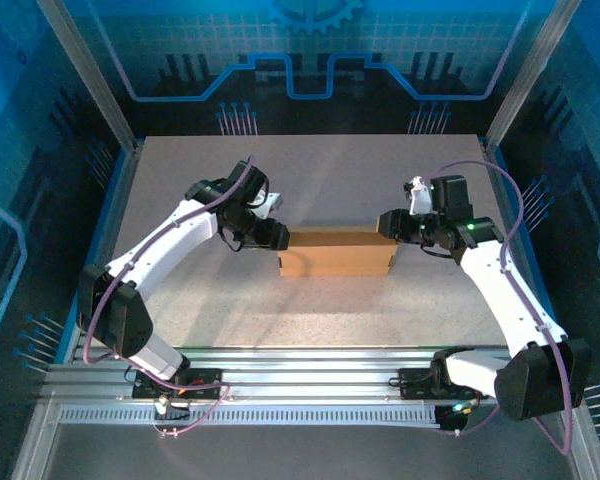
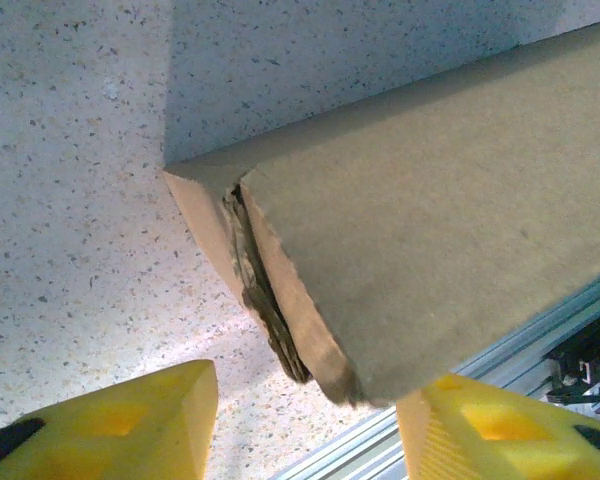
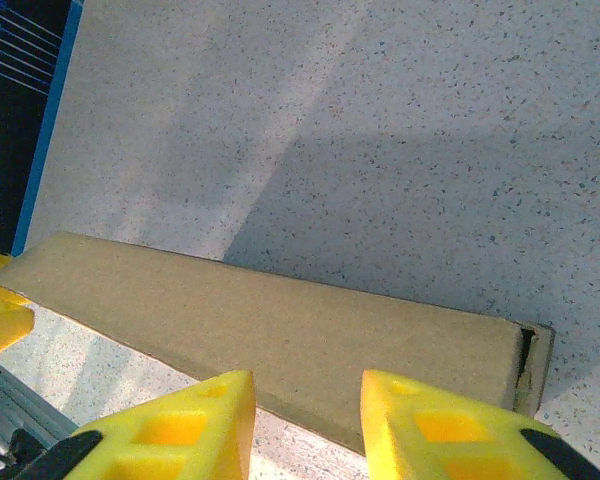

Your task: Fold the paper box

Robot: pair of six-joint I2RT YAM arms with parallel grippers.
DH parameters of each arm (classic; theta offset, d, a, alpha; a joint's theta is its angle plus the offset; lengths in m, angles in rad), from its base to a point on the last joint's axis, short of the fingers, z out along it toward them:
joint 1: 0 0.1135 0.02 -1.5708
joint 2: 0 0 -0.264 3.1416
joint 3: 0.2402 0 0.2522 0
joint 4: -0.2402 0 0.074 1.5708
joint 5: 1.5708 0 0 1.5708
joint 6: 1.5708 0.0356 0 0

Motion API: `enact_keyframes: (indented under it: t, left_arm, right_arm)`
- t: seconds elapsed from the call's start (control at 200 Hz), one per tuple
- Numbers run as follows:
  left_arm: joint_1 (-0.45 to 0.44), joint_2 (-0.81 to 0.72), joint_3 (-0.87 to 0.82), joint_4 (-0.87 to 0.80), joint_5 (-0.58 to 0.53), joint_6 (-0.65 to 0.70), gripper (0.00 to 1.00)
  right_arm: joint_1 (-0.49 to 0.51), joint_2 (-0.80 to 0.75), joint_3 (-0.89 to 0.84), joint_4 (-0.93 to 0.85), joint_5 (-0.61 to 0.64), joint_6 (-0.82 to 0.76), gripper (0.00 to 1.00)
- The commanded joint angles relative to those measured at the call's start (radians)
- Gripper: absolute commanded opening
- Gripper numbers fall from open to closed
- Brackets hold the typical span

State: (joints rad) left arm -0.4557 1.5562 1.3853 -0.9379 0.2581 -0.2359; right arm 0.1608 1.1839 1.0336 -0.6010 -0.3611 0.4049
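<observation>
Closed plain brown cardboard box (image 1: 338, 252) lies mid speckled grey table (image 1: 330, 170). Left claw (image 1: 282, 238) loose, fingers wide at box end. Right claw (image 1: 388, 225) half spread at other end, gripping nothing.

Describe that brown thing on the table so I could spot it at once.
Start at the speckled grey table. Near its middle, between the left arm and the right arm, lies the paper box. It is the one plain brown cardboard thing there: long, shallow, unmarked.
</observation>
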Motion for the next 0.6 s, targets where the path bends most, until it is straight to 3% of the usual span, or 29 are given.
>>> enact_keyframes:
  t: [0.0, 0.24, 0.595]
  left_arm:
    - [-0.005, -0.064, -0.014, -0.025, 0.011, 0.007, 0.56]
    - [0.002, -0.115, 0.003, 0.014, 0.062, -0.019, 0.6]
    - [0.002, -0.039, 0.056, 0.105, 0.123, -0.035, 0.64]
  right_arm:
    - [-0.003, -0.007, -0.023, 0.006, -0.021, 0.014, 0.35]
    - [0.001, -0.009, -0.039, 0.015, -0.022, 0.018, 0.34]
    - [0.009, -0.022, -0.057, 0.013, -0.019, 0.023, 0.34]
